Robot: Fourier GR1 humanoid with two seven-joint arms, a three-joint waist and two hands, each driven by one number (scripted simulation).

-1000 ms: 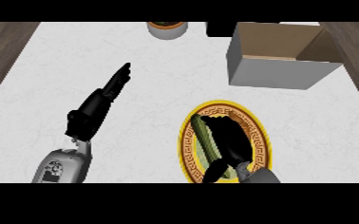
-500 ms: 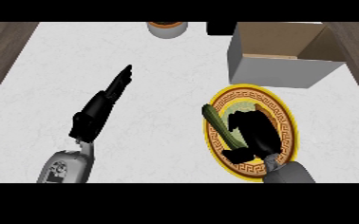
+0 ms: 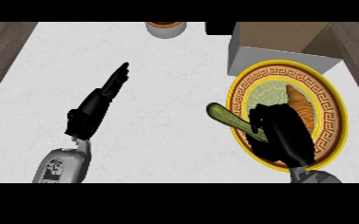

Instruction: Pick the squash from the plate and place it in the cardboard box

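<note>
The right hand (image 3: pixel 284 133) lies over the near part of the yellow-rimmed plate (image 3: pixel 324 92), fingers curled down around the green squash (image 3: pixel 228 116); the squash's far-left end sticks out past the plate's left rim over the white counter (image 3: pixel 168 99); an orange-brown item (image 3: pixel 300 102) lies on the plate just beyond the hand, partly covered by it; the cardboard box (image 3: pixel 277 52) stands open just beyond the plate; the left hand (image 3: pixel 98 104) rests at the left, fingers straight and together, holding nothing; 1 round container (image 3: pixel 165 28) sits at the far edge.
</note>
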